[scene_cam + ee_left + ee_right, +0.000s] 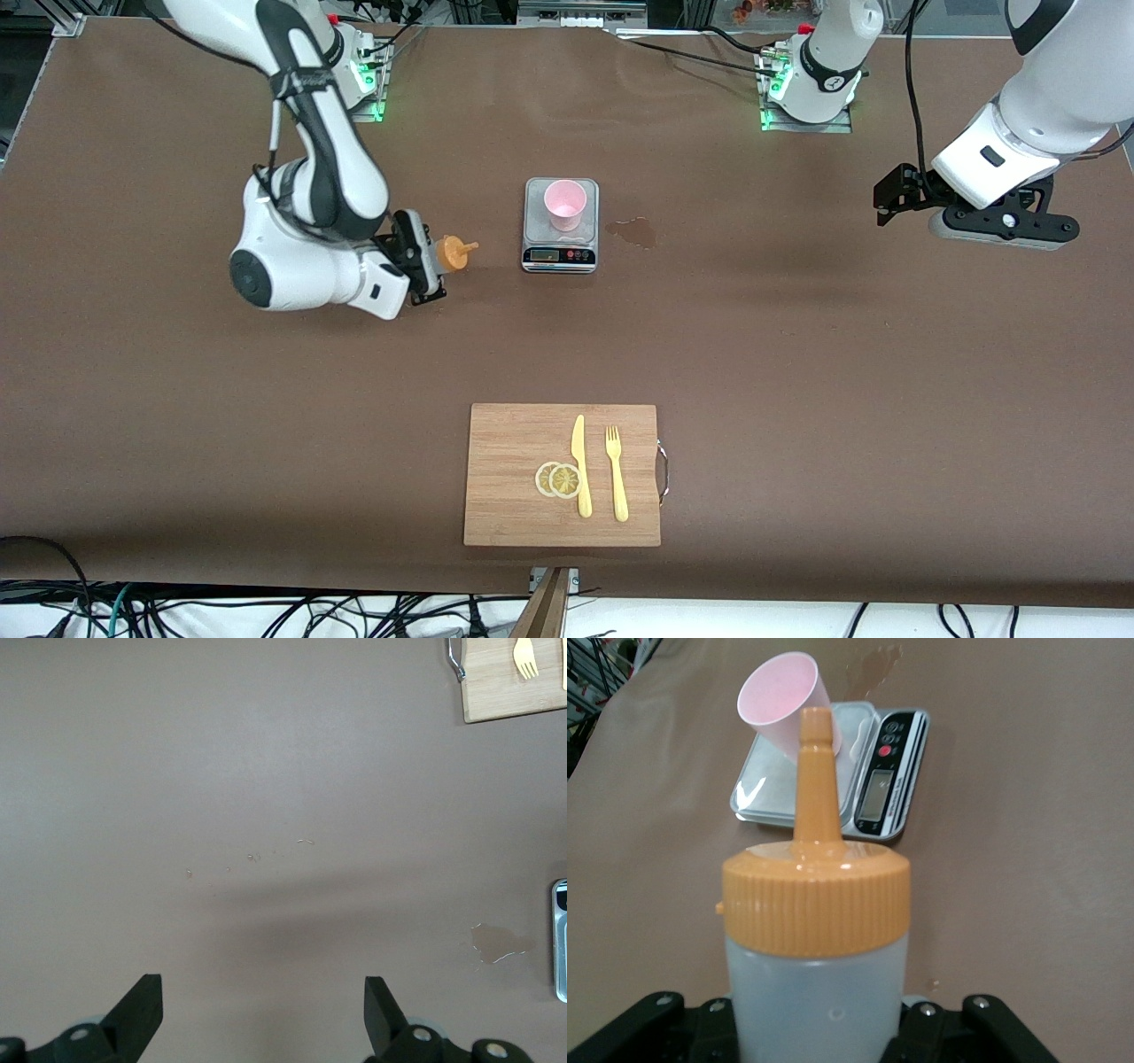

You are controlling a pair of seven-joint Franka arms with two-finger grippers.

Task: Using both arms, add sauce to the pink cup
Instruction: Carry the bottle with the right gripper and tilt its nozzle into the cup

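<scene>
R gripper [428, 266] clamped on sauce bottle [454, 252], nozzle twd pink cup [564, 204] on scale [560, 255] | L gripper [261, 1010] waited w/ jaws wide, nothing held

The white jointed right arm bends low over the table toward its own end, its black two-finger right gripper [423, 259] turned sideways, fingers clamped. The white left arm waits raised over its end, left gripper [889, 199] fingers [142, 1005] spread wide.
</scene>
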